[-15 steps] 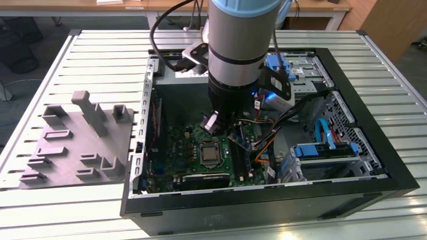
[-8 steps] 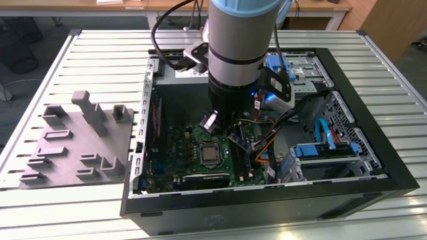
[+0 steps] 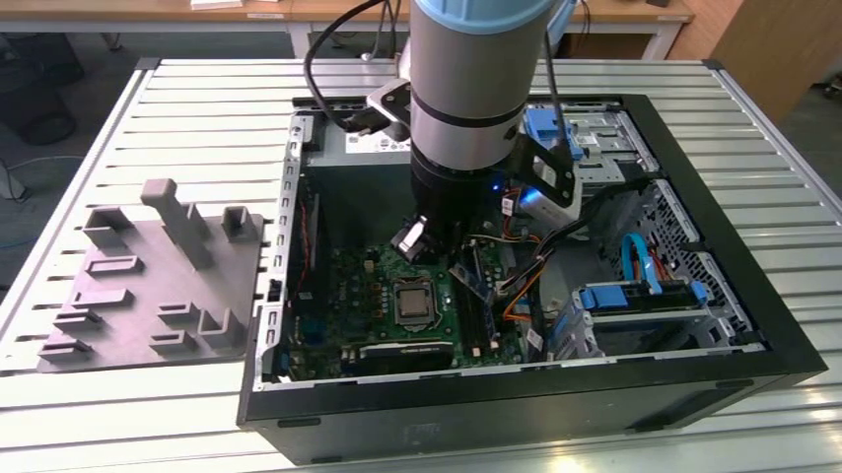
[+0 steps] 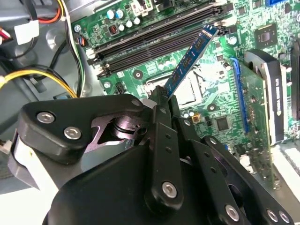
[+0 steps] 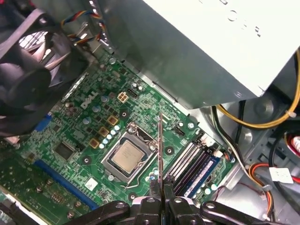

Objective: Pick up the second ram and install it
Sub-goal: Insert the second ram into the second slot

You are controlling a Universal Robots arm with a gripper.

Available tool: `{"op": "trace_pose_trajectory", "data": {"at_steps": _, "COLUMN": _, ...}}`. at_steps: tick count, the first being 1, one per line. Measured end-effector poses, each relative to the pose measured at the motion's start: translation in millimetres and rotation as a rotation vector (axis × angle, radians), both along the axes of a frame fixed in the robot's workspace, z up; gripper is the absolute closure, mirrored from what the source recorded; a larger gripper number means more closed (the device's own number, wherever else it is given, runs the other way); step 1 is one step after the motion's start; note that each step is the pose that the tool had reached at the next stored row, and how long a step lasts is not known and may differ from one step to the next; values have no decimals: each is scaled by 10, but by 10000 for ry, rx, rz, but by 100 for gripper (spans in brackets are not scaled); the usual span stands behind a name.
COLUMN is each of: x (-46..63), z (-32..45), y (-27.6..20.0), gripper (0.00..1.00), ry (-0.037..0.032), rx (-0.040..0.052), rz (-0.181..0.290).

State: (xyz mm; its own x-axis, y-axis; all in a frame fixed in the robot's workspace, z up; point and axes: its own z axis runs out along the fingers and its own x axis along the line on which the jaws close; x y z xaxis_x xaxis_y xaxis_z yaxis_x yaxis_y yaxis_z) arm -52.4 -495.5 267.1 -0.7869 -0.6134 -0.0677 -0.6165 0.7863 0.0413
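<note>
The arm (image 3: 460, 99) reaches down into an open PC case (image 3: 526, 406) that lies on a slatted tabletop (image 3: 197, 89). A gray fixture (image 3: 158, 286) sits on the slats to the exterior view's left of the case.

In both wrist views the fingers (image 4: 161, 119) are closed tight on one end of the ram (image 4: 190, 58), and the rest of the stick juts out past the tips. The ram is off the motherboard (image 5: 70, 136), held over it. In the first wrist view it shows edge-on as a thin line (image 5: 161, 145) between the CPU (image 5: 127, 157) and the slots (image 5: 187, 161). It is not seated in any slot. In the second wrist view its far end points toward the long black slots (image 4: 140, 47).
</note>
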Motion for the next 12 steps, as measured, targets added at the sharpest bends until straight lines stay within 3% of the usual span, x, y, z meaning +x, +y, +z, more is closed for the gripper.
{"op": "trace_pose_trajectory", "data": {"at_steps": 12, "x": 0, "z": -2, "y": 0, "gripper": 86, "ry": 1, "rx": 0, "rz": -1130}}
